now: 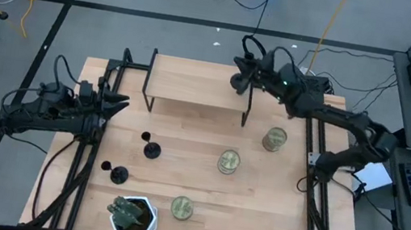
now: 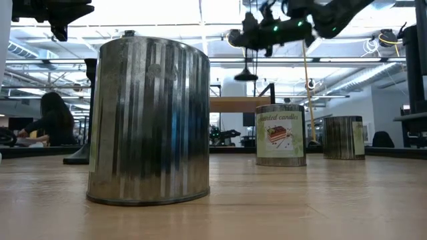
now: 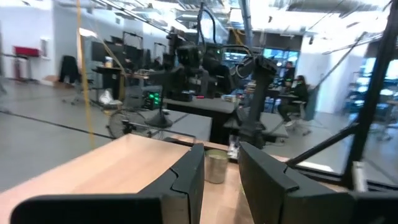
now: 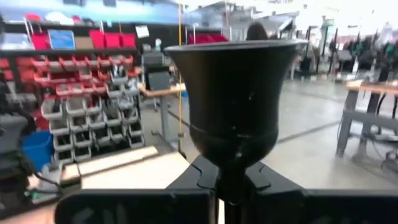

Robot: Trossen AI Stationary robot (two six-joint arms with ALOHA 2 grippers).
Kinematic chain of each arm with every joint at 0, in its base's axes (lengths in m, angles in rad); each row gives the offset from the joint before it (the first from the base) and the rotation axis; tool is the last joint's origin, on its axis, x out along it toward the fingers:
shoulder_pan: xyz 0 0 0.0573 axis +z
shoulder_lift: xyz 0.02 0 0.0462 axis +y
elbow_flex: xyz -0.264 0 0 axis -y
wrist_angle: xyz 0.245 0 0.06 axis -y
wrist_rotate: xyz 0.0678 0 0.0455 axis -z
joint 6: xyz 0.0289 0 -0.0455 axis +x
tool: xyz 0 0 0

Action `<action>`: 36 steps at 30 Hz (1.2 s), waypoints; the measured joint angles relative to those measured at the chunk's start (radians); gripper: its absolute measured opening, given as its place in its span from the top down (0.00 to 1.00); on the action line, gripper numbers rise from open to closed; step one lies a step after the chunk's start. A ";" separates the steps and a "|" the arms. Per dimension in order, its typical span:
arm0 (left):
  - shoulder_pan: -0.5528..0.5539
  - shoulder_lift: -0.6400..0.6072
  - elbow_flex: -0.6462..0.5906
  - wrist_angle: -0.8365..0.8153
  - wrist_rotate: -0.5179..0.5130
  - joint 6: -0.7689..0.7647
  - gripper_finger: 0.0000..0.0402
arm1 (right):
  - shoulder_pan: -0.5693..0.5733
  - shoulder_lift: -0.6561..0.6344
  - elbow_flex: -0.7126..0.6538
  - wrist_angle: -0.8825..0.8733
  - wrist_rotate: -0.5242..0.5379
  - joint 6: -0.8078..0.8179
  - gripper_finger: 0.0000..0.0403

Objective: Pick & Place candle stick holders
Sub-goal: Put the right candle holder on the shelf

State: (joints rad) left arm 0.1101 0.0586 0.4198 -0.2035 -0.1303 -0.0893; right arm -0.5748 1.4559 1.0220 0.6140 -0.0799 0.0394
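Gripping a candle stick holder [image 4: 233, 99], right gripper [image 1: 241, 79], base seemingly hidden.

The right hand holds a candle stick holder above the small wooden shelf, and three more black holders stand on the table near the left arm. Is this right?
Not quite: only two more holders stand on the table near the left arm, as the high view shows. The rest holds: the right hand grips a candle stick holder above the small wooden shelf.
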 joint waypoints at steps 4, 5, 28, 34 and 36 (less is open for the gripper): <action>0.000 0.000 0.000 0.000 -0.021 0.017 0.74 | -0.036 0.062 0.026 0.008 -0.003 -0.001 0.99; 0.000 0.000 0.000 -0.001 -0.024 0.017 0.74 | -0.046 0.075 0.028 0.012 -0.002 0.004 0.99; 0.000 0.000 0.000 -0.009 -0.054 0.034 0.74 | -0.132 0.198 0.028 0.078 -0.001 0.032 0.98; 0.000 0.000 0.000 -0.020 -0.055 0.055 0.74 | -0.133 0.194 0.028 0.070 0.000 0.045 0.95; 0.000 0.000 0.000 -0.037 -0.055 0.058 0.74 | -0.133 0.195 0.027 0.062 0.000 0.046 0.92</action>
State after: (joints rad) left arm 0.1101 0.0586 0.4198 -0.2402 -0.1848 -0.0315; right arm -0.7074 1.6505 1.0489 0.6761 -0.0803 0.0852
